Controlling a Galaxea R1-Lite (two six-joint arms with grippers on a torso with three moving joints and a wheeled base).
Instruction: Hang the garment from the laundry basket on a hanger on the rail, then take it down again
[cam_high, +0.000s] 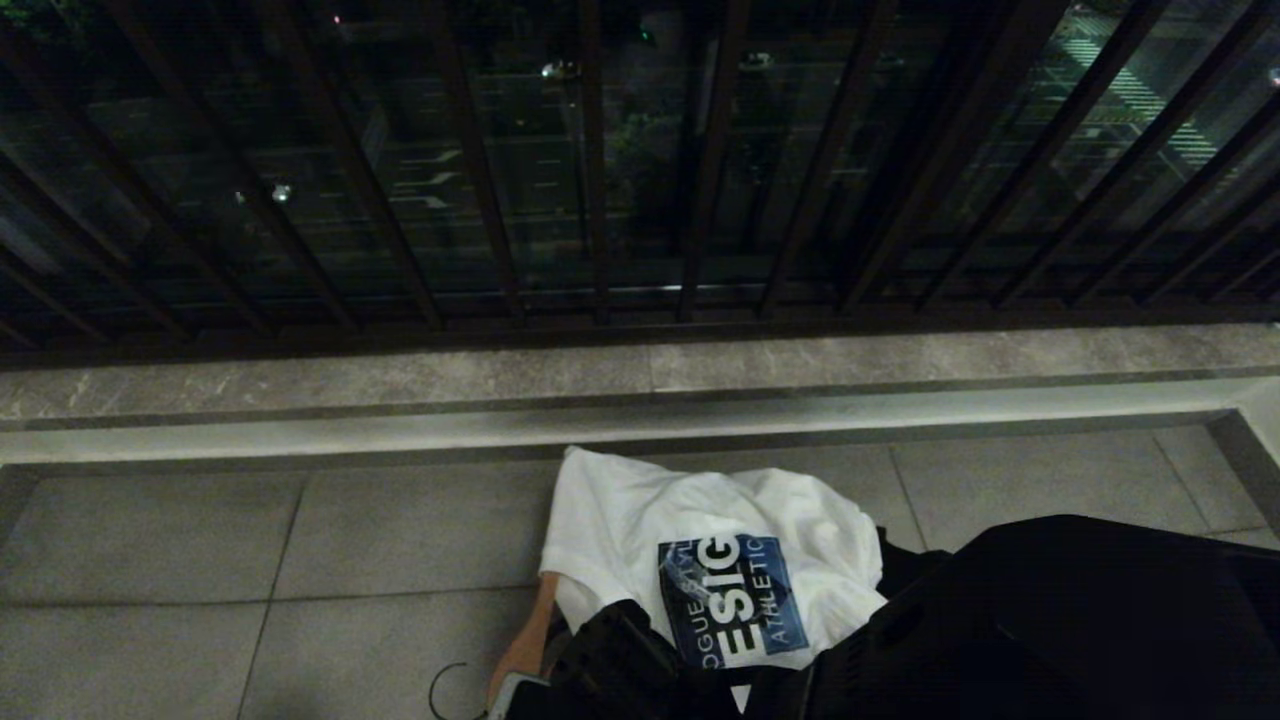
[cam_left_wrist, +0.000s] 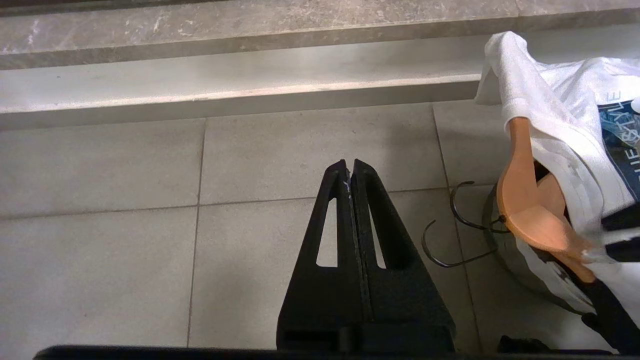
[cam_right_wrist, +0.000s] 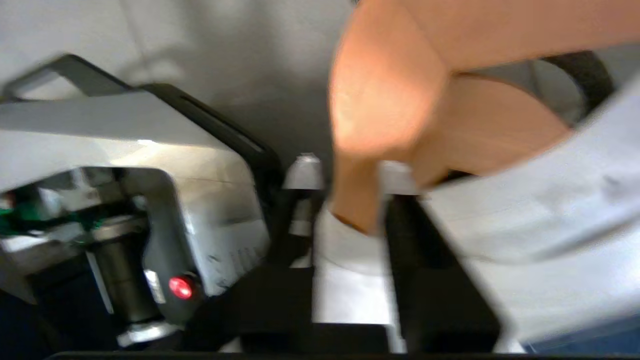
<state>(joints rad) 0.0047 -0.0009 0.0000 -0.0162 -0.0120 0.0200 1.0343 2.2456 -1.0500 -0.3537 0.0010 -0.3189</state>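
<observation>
Here the right gripper (cam_right_wrist: 350, 210) has its fingers set either side of the wooden hanger (cam_right_wrist: 385, 100), with a fold of the white T-shirt (cam_right_wrist: 350, 280) between them too. Whether they are clamped on the wood or standing slightly slack around it I cannot tell; the wrist view is smeared and the gap looks about as wide as the hanger arm itself. From the head view the right arm is a dark mass low on the right, with the gripper in front of the cloth.

The T-shirt (cam_high: 700, 540) is draped over the hanger (cam_left_wrist: 530, 210), held up above the tiled floor (cam_high: 300, 560) just below the stone kerb (cam_high: 400, 390). The hanger's wire hook (cam_left_wrist: 450, 235) sticks out to the side, just above the tiles. A grey rounded rim, probably the laundry basket (cam_left_wrist: 520, 270), shows under the shirt.

The risks, as I judge them: a loose hold lets the smooth wood slide or twist out, dropping shirt and hanger together. Cloth caught in the pinch could drag the shirt off one shoulder. The hook could snag the basket rim.

The left gripper (cam_left_wrist: 350, 170) hangs idle over bare tiles, fingers pressed together, holding nothing.
</observation>
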